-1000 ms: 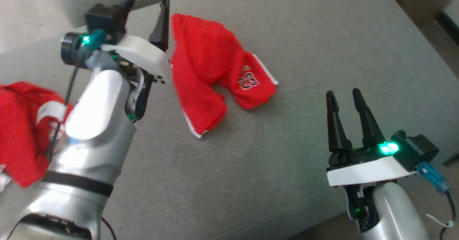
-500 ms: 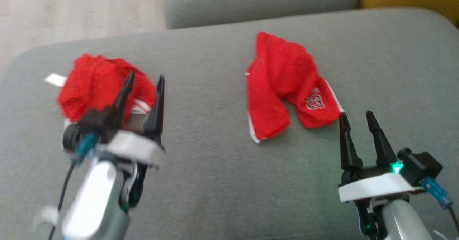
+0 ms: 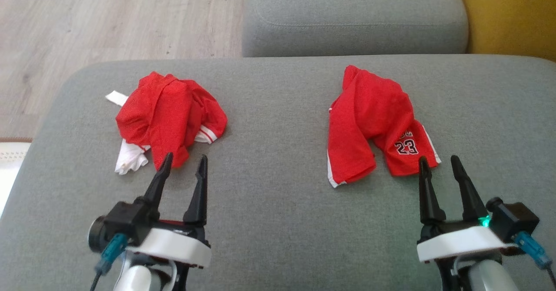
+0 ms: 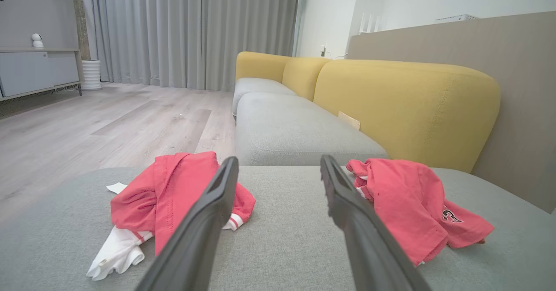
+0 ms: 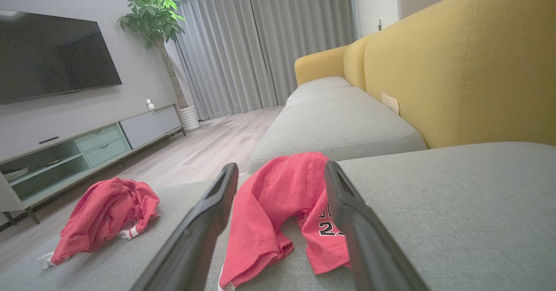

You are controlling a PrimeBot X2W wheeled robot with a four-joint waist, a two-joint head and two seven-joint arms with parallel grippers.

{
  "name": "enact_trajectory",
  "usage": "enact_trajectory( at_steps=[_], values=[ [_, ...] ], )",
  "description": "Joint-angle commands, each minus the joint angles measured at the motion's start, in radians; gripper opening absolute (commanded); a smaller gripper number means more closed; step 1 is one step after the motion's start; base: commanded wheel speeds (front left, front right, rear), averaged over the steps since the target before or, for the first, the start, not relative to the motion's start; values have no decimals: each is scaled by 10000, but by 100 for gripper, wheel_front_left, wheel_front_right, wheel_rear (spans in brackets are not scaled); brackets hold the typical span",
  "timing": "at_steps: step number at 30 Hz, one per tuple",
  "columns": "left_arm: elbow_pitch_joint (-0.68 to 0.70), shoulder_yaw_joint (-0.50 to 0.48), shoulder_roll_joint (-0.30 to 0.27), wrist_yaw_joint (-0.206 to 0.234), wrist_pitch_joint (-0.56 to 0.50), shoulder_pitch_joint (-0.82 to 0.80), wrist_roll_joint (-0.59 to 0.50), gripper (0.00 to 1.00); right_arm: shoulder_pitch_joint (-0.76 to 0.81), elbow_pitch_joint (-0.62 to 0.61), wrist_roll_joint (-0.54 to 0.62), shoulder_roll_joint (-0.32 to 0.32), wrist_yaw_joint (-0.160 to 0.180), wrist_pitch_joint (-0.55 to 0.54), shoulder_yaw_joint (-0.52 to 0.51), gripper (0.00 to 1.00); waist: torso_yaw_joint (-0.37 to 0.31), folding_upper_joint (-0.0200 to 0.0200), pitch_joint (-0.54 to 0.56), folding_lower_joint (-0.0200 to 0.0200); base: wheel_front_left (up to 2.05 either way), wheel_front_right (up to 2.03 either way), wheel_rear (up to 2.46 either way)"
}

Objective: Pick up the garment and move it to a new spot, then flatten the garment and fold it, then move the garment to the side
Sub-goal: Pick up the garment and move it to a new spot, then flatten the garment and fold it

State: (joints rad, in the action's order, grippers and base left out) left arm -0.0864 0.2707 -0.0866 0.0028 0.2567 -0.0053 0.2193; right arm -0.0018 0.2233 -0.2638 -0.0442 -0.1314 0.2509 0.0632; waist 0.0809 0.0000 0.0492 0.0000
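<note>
Lying on grey cushion (image 3: pixel 278 204): crumpled red jersey (image 3: pixel 169 113) toward its left end, red shorts (image 3: pixel 369 126) marked 23 toward its right end. Left claw (image 3: pixel 185 157) released, empty, above cushion's near-left part; right claw (image 3: pixel 438 159) released, empty, above near-right part.

Red shorts (image 5: pixel 269 204) lie on the gray sofa (image 5: pixel 456 204), seen between two spread fingers (image 5: pixel 204 228). Another red bundle (image 5: pixel 104 215) lies left.

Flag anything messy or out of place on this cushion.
Both red garments lie unfolded. The left garment is bunched in a heap, with white fabric poking out at its edge. The red shorts on the right are rumpled, not flat.
</note>
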Motion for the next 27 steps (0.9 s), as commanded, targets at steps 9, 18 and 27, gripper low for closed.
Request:
enact_trajectory(
  at_steps=[9, 18, 27],
  values=[
    [607, -1001, 317, -139, 51, 47, -270, 100, -129, -252, 26, -60, 7, 109, 354, 100, -240, 0, 40, 0, 0, 0, 0],
    [501, -1022, 358, -293, 51, -83, -325, 100, -269, -86, 702, -60, 7, 109, 826, 100, 16, 0, -219, 0, 0, 0, 0],
    [307, -634, 362, -232, 51, -365, 8, 100, -1298, 1443, 1873, -60, 7, -179, 1840, 100, 984, 0, -839, 0, 0, 0, 0]
  ],
)
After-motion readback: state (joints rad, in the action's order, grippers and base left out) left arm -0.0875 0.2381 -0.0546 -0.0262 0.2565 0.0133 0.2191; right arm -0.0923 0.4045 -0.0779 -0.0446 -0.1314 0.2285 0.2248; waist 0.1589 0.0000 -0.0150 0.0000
